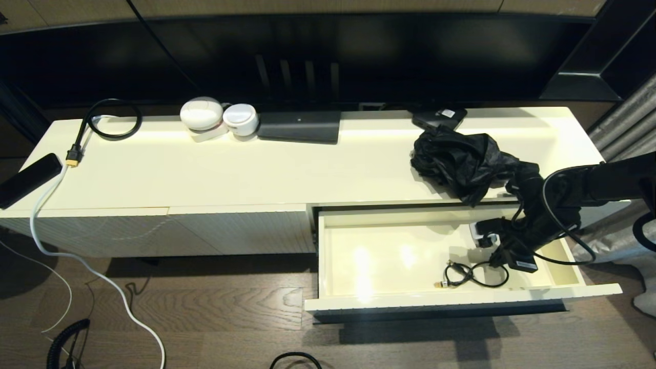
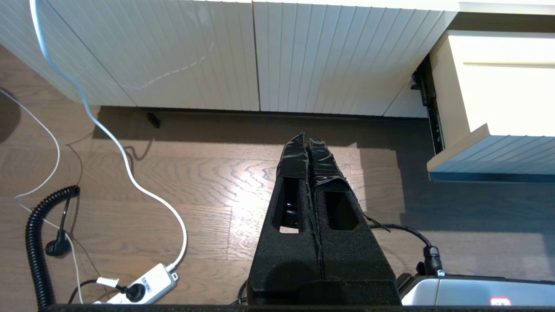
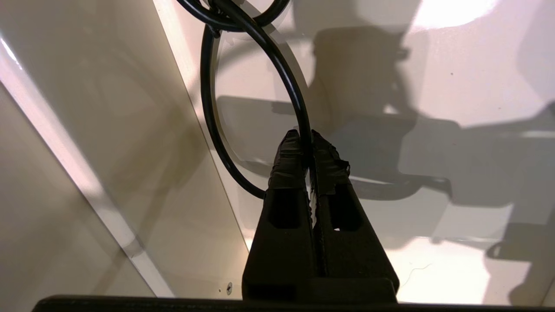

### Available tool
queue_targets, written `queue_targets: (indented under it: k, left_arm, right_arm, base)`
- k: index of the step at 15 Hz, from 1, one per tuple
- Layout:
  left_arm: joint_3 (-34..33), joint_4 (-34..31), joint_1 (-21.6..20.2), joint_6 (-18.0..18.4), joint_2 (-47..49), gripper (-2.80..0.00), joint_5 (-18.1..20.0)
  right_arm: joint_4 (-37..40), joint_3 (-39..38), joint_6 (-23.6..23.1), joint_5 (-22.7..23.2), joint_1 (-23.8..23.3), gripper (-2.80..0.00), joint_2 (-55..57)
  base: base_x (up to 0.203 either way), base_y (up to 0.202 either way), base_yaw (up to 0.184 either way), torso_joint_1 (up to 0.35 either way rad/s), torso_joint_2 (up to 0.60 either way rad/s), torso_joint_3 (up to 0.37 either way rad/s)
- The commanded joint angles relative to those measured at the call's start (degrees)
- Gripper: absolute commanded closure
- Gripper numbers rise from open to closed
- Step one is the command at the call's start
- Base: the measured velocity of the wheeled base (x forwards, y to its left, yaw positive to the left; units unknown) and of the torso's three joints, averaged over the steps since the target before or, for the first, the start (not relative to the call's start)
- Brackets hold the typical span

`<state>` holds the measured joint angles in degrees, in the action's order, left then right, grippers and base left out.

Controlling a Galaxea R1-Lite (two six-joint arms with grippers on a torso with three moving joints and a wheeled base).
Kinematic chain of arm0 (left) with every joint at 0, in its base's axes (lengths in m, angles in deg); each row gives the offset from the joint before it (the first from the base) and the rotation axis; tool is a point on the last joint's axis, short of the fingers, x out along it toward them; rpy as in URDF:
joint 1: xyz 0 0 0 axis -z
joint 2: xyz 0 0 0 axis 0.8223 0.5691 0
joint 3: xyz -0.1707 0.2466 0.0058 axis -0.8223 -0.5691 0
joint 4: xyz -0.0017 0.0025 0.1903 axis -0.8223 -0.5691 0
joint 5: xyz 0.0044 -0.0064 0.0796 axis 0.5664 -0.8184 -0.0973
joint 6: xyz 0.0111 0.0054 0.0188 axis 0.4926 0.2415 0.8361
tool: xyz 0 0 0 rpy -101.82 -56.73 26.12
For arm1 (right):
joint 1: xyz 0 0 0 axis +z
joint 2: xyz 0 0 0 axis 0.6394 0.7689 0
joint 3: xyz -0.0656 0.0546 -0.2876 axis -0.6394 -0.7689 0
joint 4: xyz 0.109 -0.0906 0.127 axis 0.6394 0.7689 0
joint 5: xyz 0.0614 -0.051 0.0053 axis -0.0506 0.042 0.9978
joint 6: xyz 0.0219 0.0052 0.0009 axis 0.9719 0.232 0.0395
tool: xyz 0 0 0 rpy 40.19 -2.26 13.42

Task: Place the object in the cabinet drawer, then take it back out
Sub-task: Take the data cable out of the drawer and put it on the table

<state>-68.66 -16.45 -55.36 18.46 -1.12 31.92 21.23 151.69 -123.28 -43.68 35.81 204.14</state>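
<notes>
The cabinet drawer (image 1: 461,302) stands pulled out at the right of the cream cabinet, and its ribbed front (image 2: 494,151) also shows in the left wrist view. The object, a thin black coiled cable (image 1: 471,277) with a gold plug, lies on the drawer floor near the front. My right gripper (image 1: 499,261) reaches down into the drawer at the coil's right end. In the right wrist view this gripper (image 3: 307,138) is shut on one strand of the cable (image 3: 299,104), low over the drawer floor (image 3: 455,65). My left gripper (image 2: 307,141) hangs shut and empty over the wooden floor, out of the head view.
On the cabinet top lie a crumpled black bag (image 1: 461,159) just behind the drawer, two white round devices (image 1: 202,114), a dark flat box (image 1: 300,125), a looped black cable (image 1: 110,120) and a black handset (image 1: 28,179). A white cable and power strip (image 2: 143,286) lie on the floor.
</notes>
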Motion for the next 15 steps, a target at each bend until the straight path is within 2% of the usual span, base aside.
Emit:
queue_targets:
  k: [1,15]
  left_arm:
    - [0.0,0.02,-0.04,-0.03,0.0,0.0,-0.03]
    - [0.0,0.02,-0.02,-0.03,0.0,0.0,-0.03]
  right_arm:
    - [0.16,-0.3,-0.44,0.07,-0.02,0.0,-0.24]
    - [0.07,-0.79,-0.44,0.15,-0.02,0.0,-0.61]
  base:
    - [0.0,0.0,0.0,0.0,0.0,0.0]
    - [0.0,0.0,0.0,0.0,0.0,0.0]
